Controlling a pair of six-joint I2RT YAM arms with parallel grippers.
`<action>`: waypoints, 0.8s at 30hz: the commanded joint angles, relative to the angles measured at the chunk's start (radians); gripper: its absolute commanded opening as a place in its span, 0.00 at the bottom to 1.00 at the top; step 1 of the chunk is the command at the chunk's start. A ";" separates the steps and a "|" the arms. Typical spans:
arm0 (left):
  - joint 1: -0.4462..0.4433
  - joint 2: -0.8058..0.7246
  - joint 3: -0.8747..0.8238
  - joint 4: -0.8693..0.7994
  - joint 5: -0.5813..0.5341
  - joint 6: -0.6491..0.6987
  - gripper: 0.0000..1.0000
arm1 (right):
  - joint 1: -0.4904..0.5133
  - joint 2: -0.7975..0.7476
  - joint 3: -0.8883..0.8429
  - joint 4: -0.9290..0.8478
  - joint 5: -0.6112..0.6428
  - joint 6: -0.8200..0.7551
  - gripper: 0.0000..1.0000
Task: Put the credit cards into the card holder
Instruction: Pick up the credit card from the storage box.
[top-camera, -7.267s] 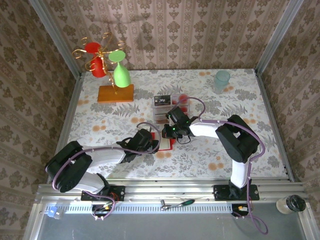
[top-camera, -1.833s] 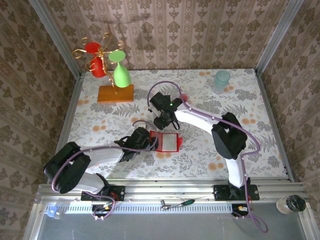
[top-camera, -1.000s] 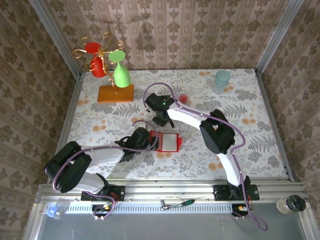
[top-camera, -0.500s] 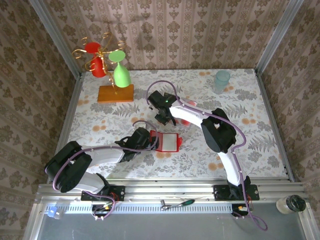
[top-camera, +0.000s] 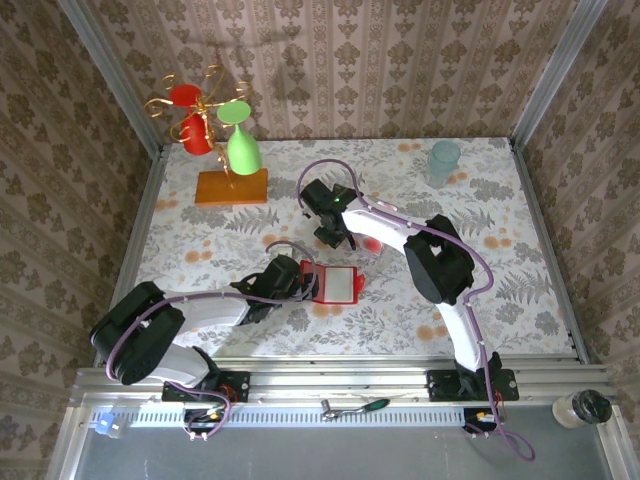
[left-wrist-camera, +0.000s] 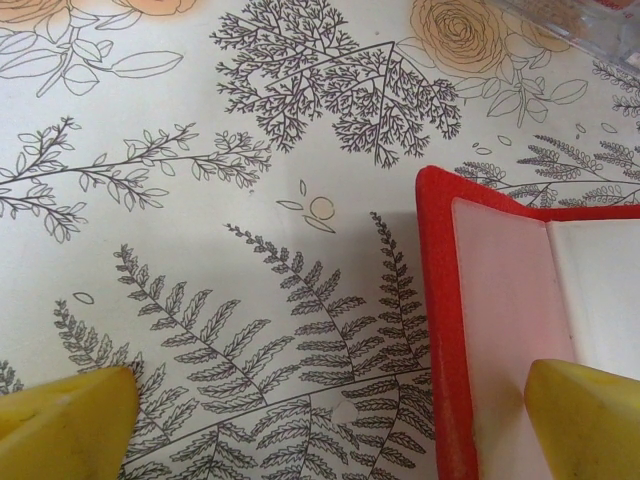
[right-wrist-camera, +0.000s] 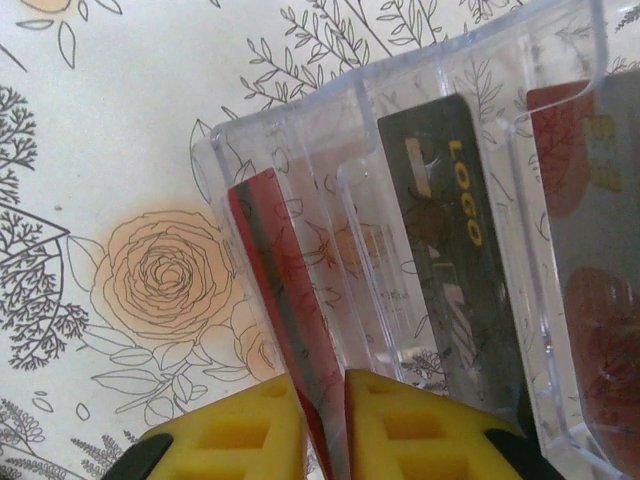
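Table (top-camera: 520, 270): pale cloth, printed ferns and orange roses. Patterned wallpaper on three walls.
Far left: gold wire stand (top-camera: 210, 110) on wooden base (top-camera: 231, 187); red cup (top-camera: 186, 97) and green goblet (top-camera: 243, 150) hung on it, goblet upside down.
Far right: pale teal cup (top-camera: 444, 160), upright.
Mid-table: clear plastic compartment tray (right-wrist-camera: 318, 190).
Near rail: green-handled tool (top-camera: 352, 406). Near right corner: black-lidded jar (top-camera: 582, 409).
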 joint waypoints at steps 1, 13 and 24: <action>-0.010 0.020 -0.010 0.006 0.013 -0.017 1.00 | -0.006 -0.044 0.020 -0.050 0.025 -0.007 0.20; -0.014 0.040 -0.003 0.015 0.015 -0.021 1.00 | -0.005 -0.038 0.056 -0.065 0.021 -0.004 0.21; -0.020 0.041 -0.008 0.020 0.012 -0.025 1.00 | -0.002 -0.012 0.081 -0.083 0.004 -0.005 0.17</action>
